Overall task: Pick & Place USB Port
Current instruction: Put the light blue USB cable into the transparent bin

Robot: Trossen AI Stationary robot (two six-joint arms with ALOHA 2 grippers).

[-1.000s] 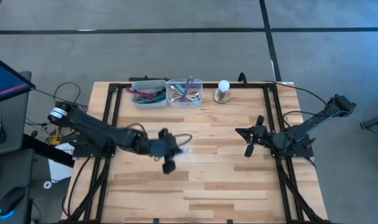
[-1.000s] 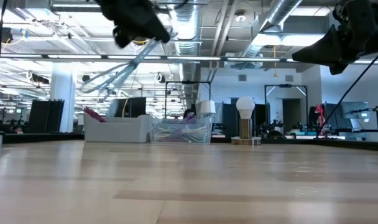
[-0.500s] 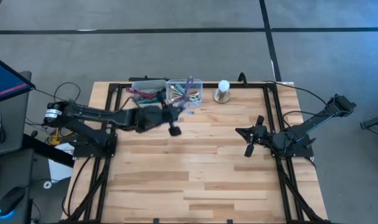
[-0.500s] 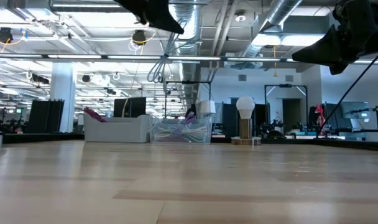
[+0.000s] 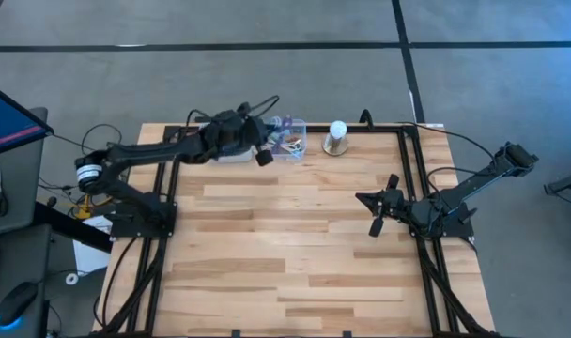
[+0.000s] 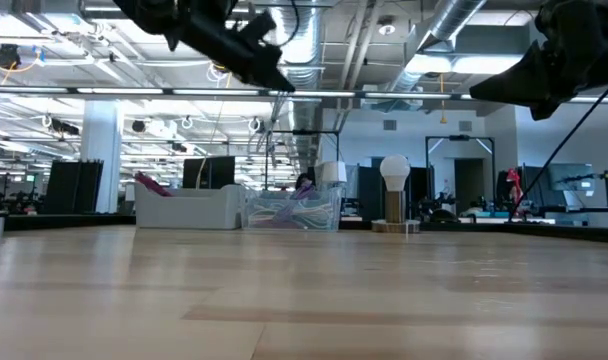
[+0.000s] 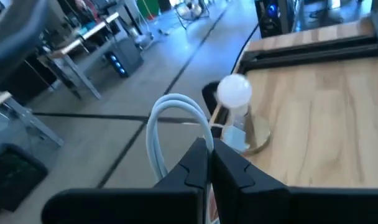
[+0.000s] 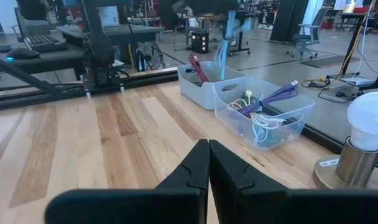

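My left gripper point(image 5: 264, 157) hangs above the table's far edge, over the seam between a grey bin point(image 5: 210, 150) and a clear bin point(image 5: 290, 141) full of coloured cables. It is shut on a white USB cable point(image 7: 176, 115). In the low view the left gripper point(image 6: 274, 75) is high above the bins. My right gripper point(image 5: 362, 199) waits, shut, over the right half of the table, its fingers point(image 8: 208, 152) pointing toward the bins. My left gripper pinches the white cable between its two fingers point(image 7: 195, 165). A loop of the cable point(image 7: 158, 134) arches out past the fingertips. The cable is lifted clear of the table. The fingers hide the exact place of contact.
A light bulb on a round base point(image 5: 337, 137) stands just right of the clear bin, near the far edge. The grey bin point(image 8: 207, 84) and the clear bin point(image 8: 263, 109) stand side by side. Black frame rails point(image 5: 412, 188) run along the table's sides. Bare wood point(image 5: 295, 253) fills the middle and near part.
My left gripper has travelled from the table's middle toward the far edge, carrying the white cable, and now hangs over the bins. It stayed shut on the cable throughout.
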